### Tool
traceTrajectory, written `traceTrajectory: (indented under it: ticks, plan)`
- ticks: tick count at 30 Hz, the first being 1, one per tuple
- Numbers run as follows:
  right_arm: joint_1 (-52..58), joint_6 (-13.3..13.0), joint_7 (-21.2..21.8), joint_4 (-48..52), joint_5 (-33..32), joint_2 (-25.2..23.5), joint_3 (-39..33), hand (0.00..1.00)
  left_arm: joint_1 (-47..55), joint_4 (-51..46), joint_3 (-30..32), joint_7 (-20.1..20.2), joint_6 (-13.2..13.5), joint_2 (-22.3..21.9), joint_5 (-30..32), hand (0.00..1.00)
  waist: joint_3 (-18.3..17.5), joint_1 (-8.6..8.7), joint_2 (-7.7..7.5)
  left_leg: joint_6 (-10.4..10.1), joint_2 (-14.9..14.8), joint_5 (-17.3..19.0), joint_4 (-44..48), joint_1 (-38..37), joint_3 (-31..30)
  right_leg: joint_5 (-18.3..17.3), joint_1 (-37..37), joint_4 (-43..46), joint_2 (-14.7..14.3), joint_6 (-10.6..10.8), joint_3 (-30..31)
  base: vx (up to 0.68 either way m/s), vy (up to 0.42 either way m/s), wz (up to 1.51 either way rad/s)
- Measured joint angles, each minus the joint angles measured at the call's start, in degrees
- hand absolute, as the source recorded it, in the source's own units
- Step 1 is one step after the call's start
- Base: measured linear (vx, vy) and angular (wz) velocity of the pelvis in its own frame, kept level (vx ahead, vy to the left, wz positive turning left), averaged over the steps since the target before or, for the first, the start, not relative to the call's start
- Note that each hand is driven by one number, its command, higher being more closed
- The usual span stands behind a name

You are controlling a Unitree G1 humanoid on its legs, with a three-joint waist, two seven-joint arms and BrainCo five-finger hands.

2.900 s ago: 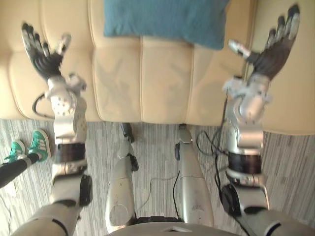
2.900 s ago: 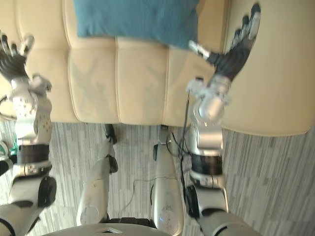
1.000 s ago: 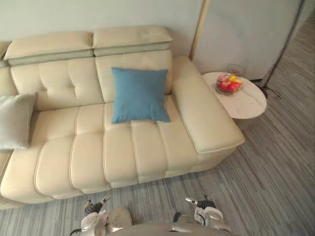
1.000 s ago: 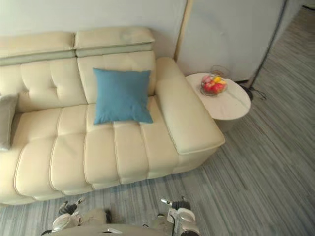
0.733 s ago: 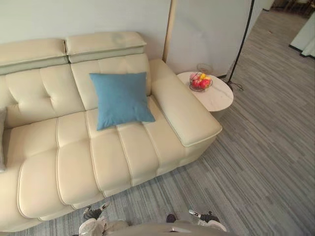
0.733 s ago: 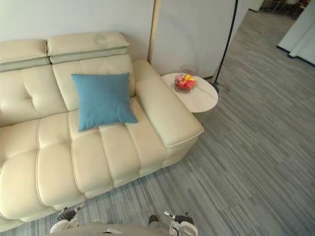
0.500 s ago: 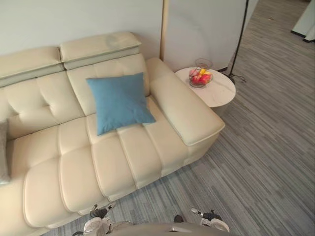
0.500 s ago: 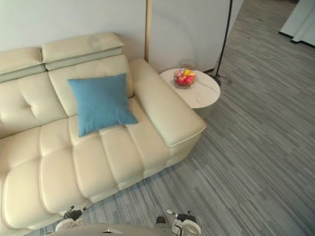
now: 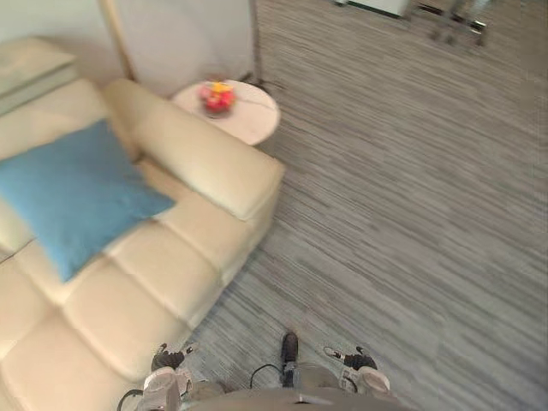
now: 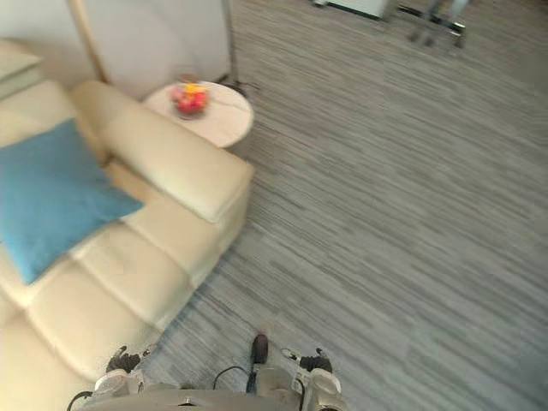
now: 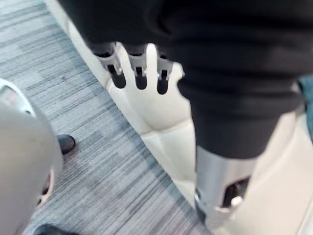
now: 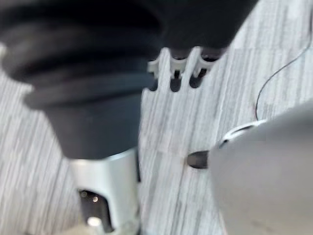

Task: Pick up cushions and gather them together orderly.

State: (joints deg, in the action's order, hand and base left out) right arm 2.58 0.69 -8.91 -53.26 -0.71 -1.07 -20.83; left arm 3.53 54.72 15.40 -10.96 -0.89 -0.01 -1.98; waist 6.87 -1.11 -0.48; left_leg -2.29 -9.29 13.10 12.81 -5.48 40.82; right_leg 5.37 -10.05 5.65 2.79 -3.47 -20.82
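Found the blue cushion (image 9: pixel 73 193) lying on the seat of a cream sofa (image 9: pixel 205 167), tipped back toward the backrest and just beside the armrest, with its far side cut off by the picture's edge. Saw nothing touching it or resting on it.

Spotted a round white side table (image 9: pixel 253 120) just past the sofa's armrest, with a bowl of red and yellow fruit (image 9: pixel 217 97) standing on it. Noted grey striped carpet floor (image 9: pixel 411 214) on the open side of the room.

Picked out the left hand (image 9: pixel 167 368) low at the near edge of the head views, hanging by the front corner of the sofa and well apart from the cushion. Read its fingers (image 11: pixel 139 68) in the wrist view as straight and apart, holding nothing, with the sofa's front edge and the carpet past them.

Picked out the right hand (image 9: pixel 360 370) low on the other side, over bare carpet and farther from the sofa. Read its fingers (image 12: pixel 178 68) likewise as straight, spread and empty, with nothing but floor beyond them.
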Motion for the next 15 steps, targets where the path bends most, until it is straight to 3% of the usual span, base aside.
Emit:
traceTrajectory:
  ticks: [2,3,4,5,7,9,11,12,13,15]
  plan:
    - [-0.2,-0.4,0.0,-0.2,0.0,0.6,0.0,0.00,-0.2,0.0,-1.3,0.1,0.0,-0.1,0.1,0.00,0.5,0.46,0.41,-0.3,0.3,-0.2,-0.1,-0.9,1.7,-2.4,0.0,-0.3,0.5,-1.6,-8.4,0.08,-0.191,-1.15]
    - [-0.6,-0.5,0.0,-0.6,0.0,1.4,-0.1,0.00,-0.6,0.1,-2.4,0.2,0.0,-0.3,0.4,0.00,1.0,1.82,1.16,-1.0,0.2,-0.6,-1.1,-1.8,2.0,-6.0,-0.1,1.1,1.1,-2.8,-13.1,0.07,-0.181,-1.01]
    - [-1.0,-0.5,-0.1,-0.6,-0.4,1.8,-0.7,0.00,-0.6,0.0,-3.6,0.2,0.1,-0.6,1.0,0.00,1.3,2.18,2.74,-2.3,0.4,-1.4,-3.0,-3.0,3.7,-9.4,0.0,4.6,2.7,-2.9,-19.7,0.13,-0.182,-0.78]
    - [-1.1,-0.5,-0.1,-0.7,-0.4,2.0,-0.8,0.00,-0.6,0.1,-4.2,0.1,0.1,-0.7,1.1,0.00,1.4,2.17,2.91,-2.6,0.5,-1.5,-3.6,-3.6,4.5,-9.9,0.1,5.7,3.1,-2.6,-21.3,0.16,-0.179,-0.99]
    - [-1.5,-0.5,0.0,-1.8,-0.6,2.5,-1.6,0.00,-1.1,0.4,-5.4,0.1,0.1,-0.4,1.1,0.00,1.8,1.57,3.10,-2.7,0.1,-1.6,-5.0,-4.5,4.5,-9.4,-0.5,5.5,0.9,-1.5,-17.2,0.12,-0.188,-1.03]
    - [-1.8,-0.5,0.0,-2.4,-1.4,2.2,-2.6,0.00,-1.3,1.3,-6.6,0.2,0.0,-0.3,1.1,0.00,1.9,1.65,2.96,-3.3,-0.8,-2.1,-3.9,-5.8,4.5,-11.0,-1.3,5.8,-1.4,-0.8,-13.1,0.13,-0.186,-1.10]
    - [-1.7,-0.5,-0.1,-2.3,-2.5,1.4,-2.9,0.00,-2.1,1.6,-6.8,0.6,0.0,-0.9,1.2,0.00,2.4,2.59,1.54,-4.1,-5.2,-1.7,10.4,-3.2,3.0,-12.2,-1.3,7.3,-2.2,-1.3,-9.5,0.18,-0.147,-0.96]
    - [-1.5,-0.5,-0.2,-1.7,-2.4,1.4,-2.9,0.00,-2.2,0.8,-5.5,0.7,0.0,-1.6,1.3,0.00,3.0,2.07,1.74,-1.8,-9.0,-1.2,22.1,0.1,-0.7,-12.0,0.4,7.0,-3.6,-1.6,-7.2,0.17,-0.119,-1.53]
    - [-1.5,-0.4,-0.4,-1.9,-2.4,1.4,-2.7,0.00,-2.1,-1.0,-5.0,0.6,0.3,-2.4,1.1,0.00,3.4,0.74,2.29,-0.5,-10.4,1.6,33.9,4.7,-8.7,-12.4,1.8,6.8,-5.7,-1.3,-3.4,0.10,-0.052,-1.47]
    - [-1.5,-0.4,-0.5,-1.8,-2.4,1.5,-2.4,0.00,-2.1,-1.6,-6.2,0.6,0.8,-2.5,1.0,0.00,3.6,0.67,2.70,-1.2,-8.5,4.4,36.1,10.0,-17.8,-12.6,3.8,5.8,-7.5,-1.3,0.4,0.09,0.033,-1.29]
